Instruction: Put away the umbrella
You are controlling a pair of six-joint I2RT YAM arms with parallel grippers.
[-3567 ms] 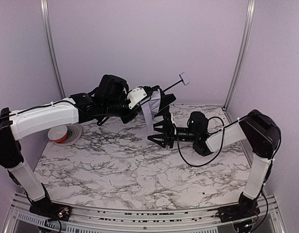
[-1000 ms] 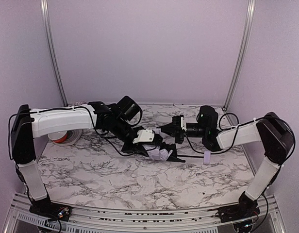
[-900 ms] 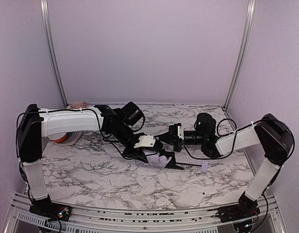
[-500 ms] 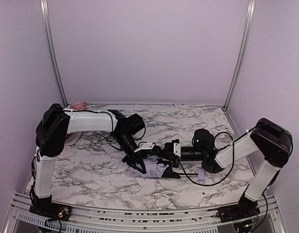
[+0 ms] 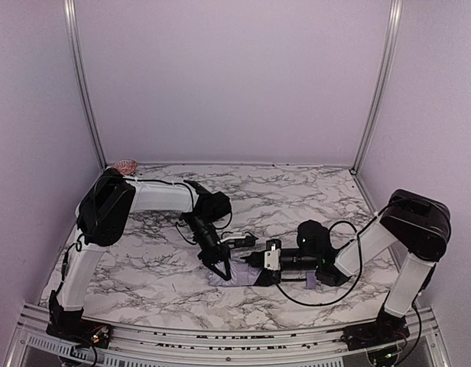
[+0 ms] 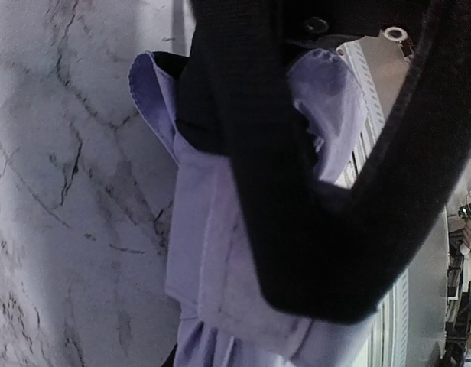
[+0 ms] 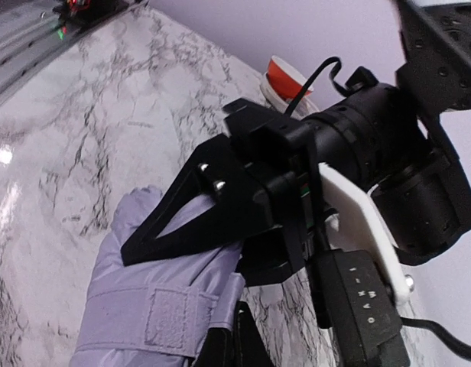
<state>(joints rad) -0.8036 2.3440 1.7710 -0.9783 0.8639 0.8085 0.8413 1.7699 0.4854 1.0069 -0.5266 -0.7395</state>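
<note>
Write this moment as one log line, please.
umbrella: folded, lying on table | left gripper: clamped on its fabric | right gripper: beside it, grip unclear

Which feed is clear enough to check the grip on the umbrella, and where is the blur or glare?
Left wrist: defocused black fingers fill the middle, umbrella fabric soft. Right wrist: sharpest, strap texture readable, one glare spot on the table at left. Top external: evenly lit, but umbrella small and mostly covered.
</note>
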